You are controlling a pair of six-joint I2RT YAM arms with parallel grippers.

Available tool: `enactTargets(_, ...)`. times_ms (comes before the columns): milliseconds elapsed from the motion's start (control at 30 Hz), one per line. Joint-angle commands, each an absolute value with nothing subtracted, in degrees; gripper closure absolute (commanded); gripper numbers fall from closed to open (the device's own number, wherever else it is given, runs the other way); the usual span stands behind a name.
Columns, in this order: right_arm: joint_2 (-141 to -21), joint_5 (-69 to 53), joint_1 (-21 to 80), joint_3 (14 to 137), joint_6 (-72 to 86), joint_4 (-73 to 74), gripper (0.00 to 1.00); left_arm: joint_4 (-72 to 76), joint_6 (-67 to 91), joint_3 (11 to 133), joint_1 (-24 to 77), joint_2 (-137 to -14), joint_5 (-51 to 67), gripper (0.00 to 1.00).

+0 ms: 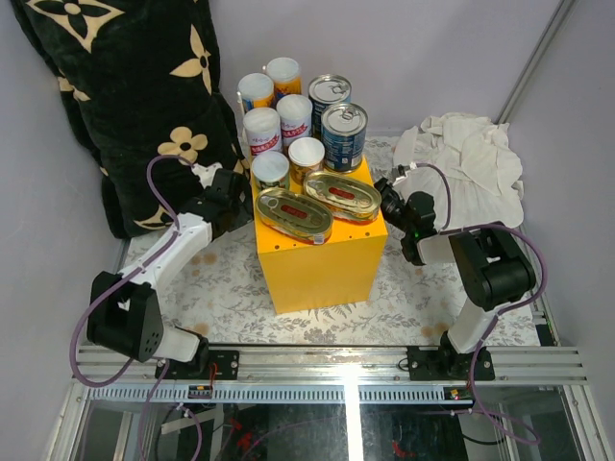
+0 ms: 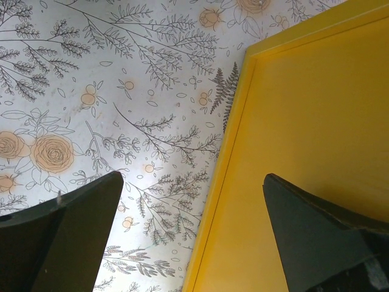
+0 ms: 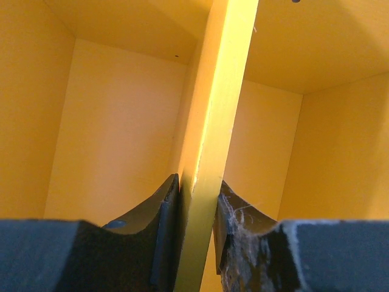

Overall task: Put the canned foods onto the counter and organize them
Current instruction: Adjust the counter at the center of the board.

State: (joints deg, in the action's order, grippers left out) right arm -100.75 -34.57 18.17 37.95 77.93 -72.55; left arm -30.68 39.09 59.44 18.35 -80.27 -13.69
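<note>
Right gripper is pinched narrow on the edge of an upright divider panel inside the yellow box, with one finger pressed to each face. It enters from the box's right side, its arm folded at the elbow and the forearm levelled toward the box. Left of the box, the left gripper has its jaws spread wide and holds nothing. One finger hangs over the tabletop and the other over the box's yellow face, at the end of a long, low, outstretched arm. A metal rail carrying both bases runs in front of the box, and a floral cloth covers the table around it. On the box's top lie two oval gold tins at the front. Behind them stand slim white-lidded cans and two blue-labelled cans; whether the rearmost rest on the box is unclear. A crumpled white rag lies to the box's right, and a black pillow with tan flowers leans to its left rear. Pale lilac walls close in behind.
</note>
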Motion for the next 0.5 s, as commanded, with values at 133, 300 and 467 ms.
enactTargets(133, -96.33, -29.39, 21.96, 35.59, 74.18, -73.31, 0.72, -22.95, 38.74, 63.96, 20.48, -84.18, -11.07, 0.00)
enactTargets(300, -96.28, -27.41, 23.72, 34.98, 73.87, -72.86, 0.74, -22.93, 38.24, 64.83, 20.42, -85.95, -11.42, 0.00)
enactTargets(467, -95.54, -24.96, 25.50, 34.23, 73.14, -72.12, 0.75, -22.79, 38.22, 65.40, 20.39, -87.11, -11.65, 0.00)
